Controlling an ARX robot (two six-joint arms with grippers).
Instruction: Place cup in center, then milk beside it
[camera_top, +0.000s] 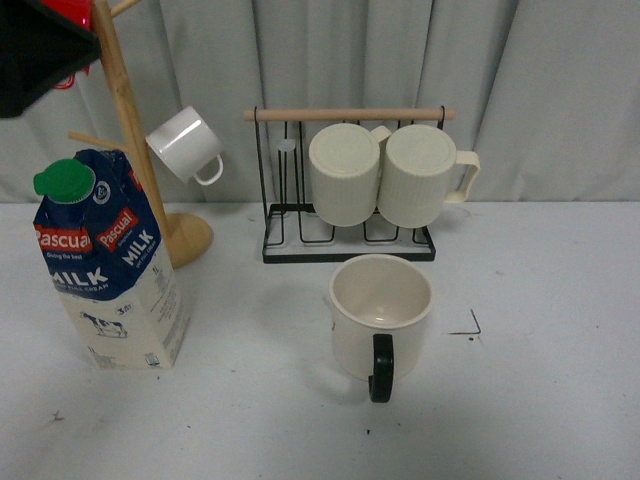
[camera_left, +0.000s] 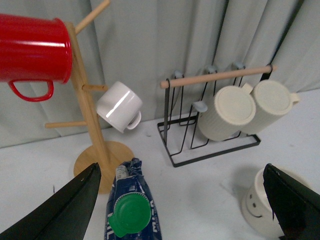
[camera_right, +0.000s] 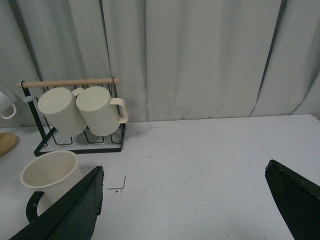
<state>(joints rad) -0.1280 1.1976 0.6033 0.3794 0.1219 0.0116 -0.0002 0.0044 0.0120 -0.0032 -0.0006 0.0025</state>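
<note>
Cup: stood upright near centre of table, black handle toward camera.
Milk: stood upright at left, well apart from cup, green cap on top.
Left gripper: hung above milk, fingers spread wide, gripped nothing.
Right gripper: fingers spread wide, empty, near cup.
Wire rack: stood just behind cup, held two ribbed mugs.
Mug tree: stood behind milk, carried white mug and red mug.

pale grey pleated curtain hangs behind a white table.
</note>
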